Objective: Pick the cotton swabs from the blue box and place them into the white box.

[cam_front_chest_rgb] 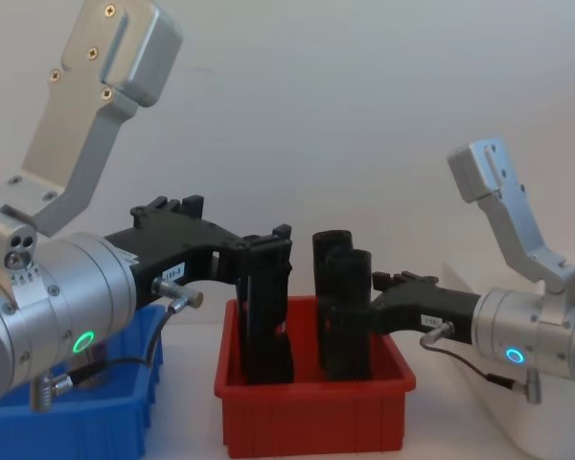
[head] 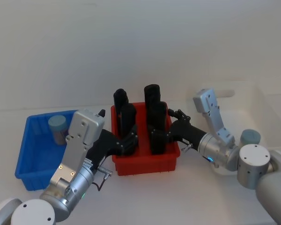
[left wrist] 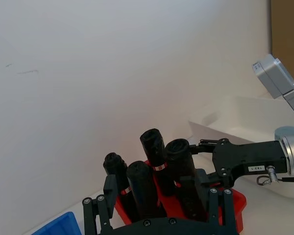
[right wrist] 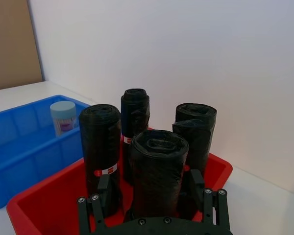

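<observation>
A: Status of grippers?

B: Left gripper (head: 130, 142) and right gripper (head: 155, 137) are each open around black rolls (right wrist: 158, 169) in the red bin (head: 145, 165), not on task items.

A: Swab location?

B: One swab tub (head: 57, 129) stands in the blue box (head: 28, 164); another (head: 249, 138) sits toward the white box (head: 267, 101).

A: Risk?

B: Closing and lifting likely pulls rolls out, tips neighbours, drags the bin. Swabs remain unpicked.
</observation>
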Robot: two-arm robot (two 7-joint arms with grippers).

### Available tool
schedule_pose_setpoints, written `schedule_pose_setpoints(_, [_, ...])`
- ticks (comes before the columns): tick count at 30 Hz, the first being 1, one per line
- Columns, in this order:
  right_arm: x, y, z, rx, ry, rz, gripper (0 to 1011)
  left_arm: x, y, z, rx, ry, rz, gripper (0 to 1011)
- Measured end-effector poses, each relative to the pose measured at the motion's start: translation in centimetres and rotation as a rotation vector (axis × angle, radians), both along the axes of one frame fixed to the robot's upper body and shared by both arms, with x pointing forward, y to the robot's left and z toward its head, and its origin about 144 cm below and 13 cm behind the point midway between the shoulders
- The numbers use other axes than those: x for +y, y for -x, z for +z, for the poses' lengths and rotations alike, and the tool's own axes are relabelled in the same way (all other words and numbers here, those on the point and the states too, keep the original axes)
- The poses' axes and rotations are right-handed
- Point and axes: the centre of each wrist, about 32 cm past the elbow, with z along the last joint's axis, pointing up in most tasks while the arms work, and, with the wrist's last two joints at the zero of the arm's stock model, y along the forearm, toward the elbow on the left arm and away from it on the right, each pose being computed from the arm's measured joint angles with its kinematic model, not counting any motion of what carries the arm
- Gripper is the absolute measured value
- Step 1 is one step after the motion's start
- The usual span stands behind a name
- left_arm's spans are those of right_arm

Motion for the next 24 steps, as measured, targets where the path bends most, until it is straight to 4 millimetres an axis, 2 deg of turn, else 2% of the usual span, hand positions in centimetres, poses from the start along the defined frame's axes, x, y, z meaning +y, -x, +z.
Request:
schedule_pose_setpoints(5, [0.2, -0.5, 0.0, -0.001, 0.007, 0.002, 1000, 0.0, 0.0, 0.0, 0.0, 0.0, 0.0, 1004])
schedule_pose_setpoints(7, [0.2, -0.7, 0.1, -0.002, 0.009, 0.002, 969, 0.0, 0.0, 0.0, 0.0, 0.0, 0.0, 1004])
schedule_pose_setpoints(16, [0.3, -1.3, 0.1, -0.004, 0.013, 0.007, 731, 0.0, 0.0, 0.0, 0.0, 0.0, 0.0, 1004])
schedule_pose_setpoints(19, [0.3, -1.4, 0.2, -0.005, 0.013, 0.01, 605, 0.0, 0.0, 0.0, 0.0, 0.0, 0.0, 1004])
schedule_pose_setpoints(24, [0.3, -1.5, 0.2, -0.008, 0.01, 0.013, 528, 0.0, 0.0, 0.0, 0.0, 0.0, 0.0, 1004])
